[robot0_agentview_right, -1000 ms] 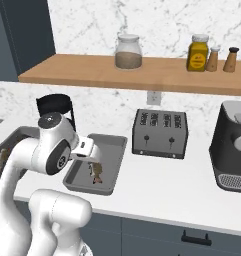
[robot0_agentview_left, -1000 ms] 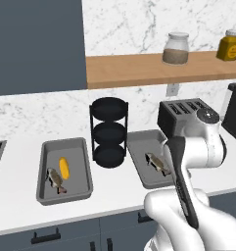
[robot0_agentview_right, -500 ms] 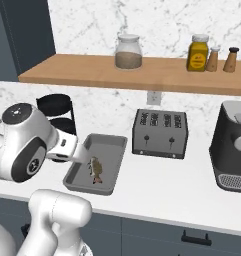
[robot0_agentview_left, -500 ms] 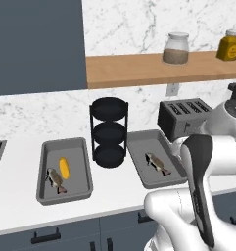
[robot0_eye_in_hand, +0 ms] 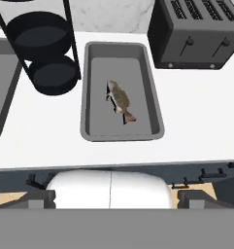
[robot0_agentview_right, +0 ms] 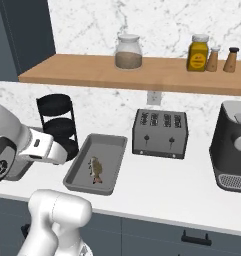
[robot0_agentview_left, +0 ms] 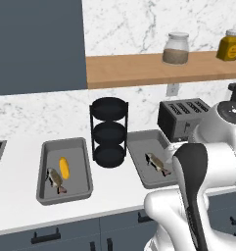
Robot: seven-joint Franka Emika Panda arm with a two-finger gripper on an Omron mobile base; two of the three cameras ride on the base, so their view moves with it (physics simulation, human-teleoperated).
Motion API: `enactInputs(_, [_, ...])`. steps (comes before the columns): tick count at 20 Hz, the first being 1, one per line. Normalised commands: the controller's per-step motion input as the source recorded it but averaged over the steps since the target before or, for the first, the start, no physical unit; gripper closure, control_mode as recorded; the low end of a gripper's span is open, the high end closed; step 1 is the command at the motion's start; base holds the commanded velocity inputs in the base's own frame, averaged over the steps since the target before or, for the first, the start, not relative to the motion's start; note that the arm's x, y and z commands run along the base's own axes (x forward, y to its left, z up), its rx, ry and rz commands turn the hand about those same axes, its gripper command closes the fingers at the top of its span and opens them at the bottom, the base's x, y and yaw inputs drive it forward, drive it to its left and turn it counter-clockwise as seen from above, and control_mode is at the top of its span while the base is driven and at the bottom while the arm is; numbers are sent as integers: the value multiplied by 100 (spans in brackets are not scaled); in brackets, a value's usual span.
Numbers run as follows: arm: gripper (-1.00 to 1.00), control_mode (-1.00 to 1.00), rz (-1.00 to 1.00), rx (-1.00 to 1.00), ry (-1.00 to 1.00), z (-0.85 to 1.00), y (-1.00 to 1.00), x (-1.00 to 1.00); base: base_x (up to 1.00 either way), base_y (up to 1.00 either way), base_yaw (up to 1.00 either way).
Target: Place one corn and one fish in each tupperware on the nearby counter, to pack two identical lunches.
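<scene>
- Looking over a plain white counter (robot0_agentview_left: 21,206) from behind a white robot arm, three rendered views give a kitchen packing scene.
- Two shallow grey tupperware trays sit on the counter, one on each side of a black three-tier round rack (robot0_agentview_left: 109,132).
- Inside the left tupperware (robot0_agentview_left: 64,169) lie a yellow-orange corn (robot0_agentview_left: 64,167) and a brown-grey fish (robot0_agentview_left: 55,179), close beside each other.
- Inside the right tupperware (robot0_agentview_left: 150,157) lies a second fish (robot0_agentview_left: 157,163), roughly in the middle, and no corn can be seen with it.
- Seen from the hand view, that same fish (robot0_eye_in_hand: 120,100) lies at a slant on the tray floor, apart from every wall of the tray (robot0_eye_in_hand: 121,91).
- Behind the right tray stands a dark toaster (robot0_agentview_right: 160,133), and a black appliance (robot0_agentview_right: 232,147) stands further right.
- Jars and shakers line a wooden wall shelf (robot0_agentview_right: 142,70) above.
- As for the claw, its fingertips cannot be made out against the robot's own body; it reads as spread wide, and nothing is seen held.
- Judging progress: the left lunch looks complete, and the right lunch has its fish.
- What seems left is one corn for the right tray; the second cob cannot be located here, so finding it would come first.
</scene>
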Motion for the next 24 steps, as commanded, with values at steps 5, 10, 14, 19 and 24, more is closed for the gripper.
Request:
enactInputs(5, [-100,-100,0,-1,0,-10,2,0,0,0,0])
enactInputs(10, [-100,-100,0,0,0,-4,-4,-1,0,0,0])
enactInputs(14, [-100,-100,0,0,0,-12,-8,-21,0,0,0])
enactInputs(19, [-100,100,0,0,0,0,0,0,-62,-34,-2])
enactInputs(24, [-100,100,0,0,0,0,0,0,-70,-57,-7])
